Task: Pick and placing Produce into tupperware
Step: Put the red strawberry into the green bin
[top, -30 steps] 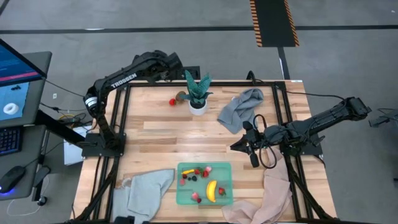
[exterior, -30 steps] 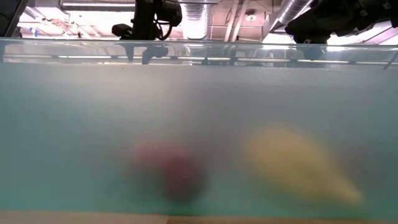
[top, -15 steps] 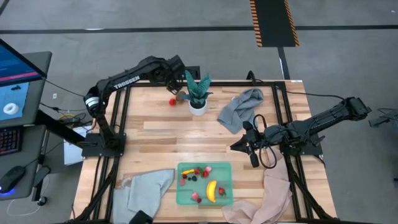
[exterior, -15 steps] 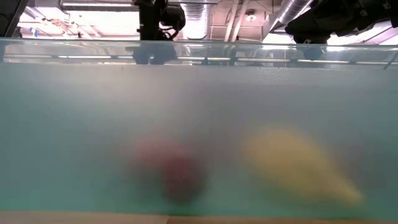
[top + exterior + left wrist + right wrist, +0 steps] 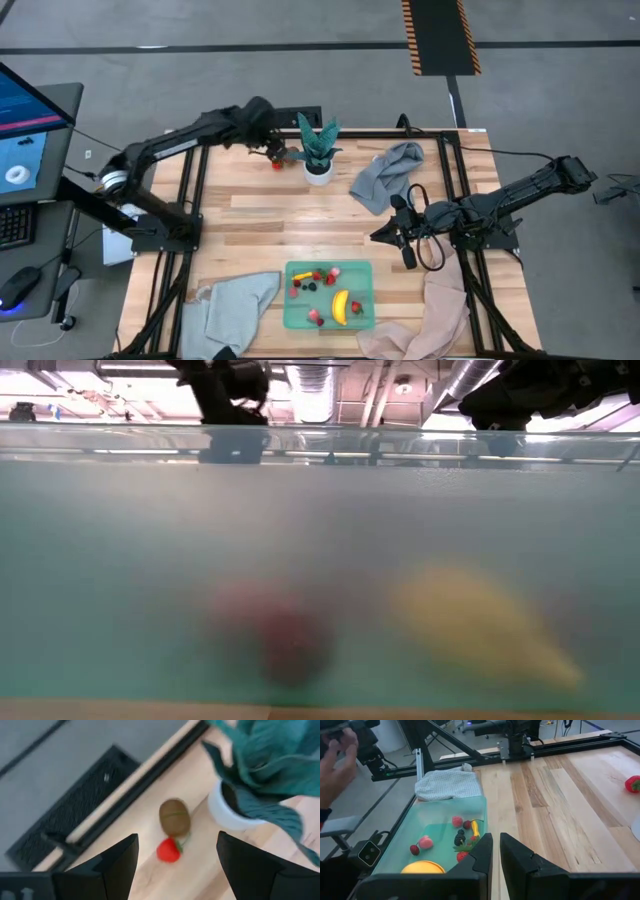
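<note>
A red strawberry [image 5: 169, 851] and a brown round piece [image 5: 174, 816] lie on the wooden table at its far left, next to the white pot [image 5: 227, 812] of a green plant. My left gripper [image 5: 268, 148] hangs open above them, slanting down; in the left wrist view the left gripper [image 5: 177, 865] has the strawberry showing between its fingers, untouched. The mint-green tupperware [image 5: 328, 320] stands at the near edge with a yellow banana [image 5: 340, 306], strawberries and dark berries in it. My right gripper [image 5: 388, 236] waits shut at mid-right, right gripper [image 5: 495, 854] facing the tupperware [image 5: 432, 815].
A grey cloth [image 5: 388, 175] lies at the far right, a pale grey-green cloth [image 5: 235, 305] at the near left, a pinkish cloth [image 5: 432, 315] at the near right. The plant [image 5: 318, 140] stands close beside my left gripper. A person's hand [image 5: 335, 760] shows beyond the table.
My left gripper has come down from the far edge toward the strawberry and the brown piece, tipping from near level to slanting downward and rolling somewhat; its fingers stay open. The arm's elbow has swung toward the table's left.
</note>
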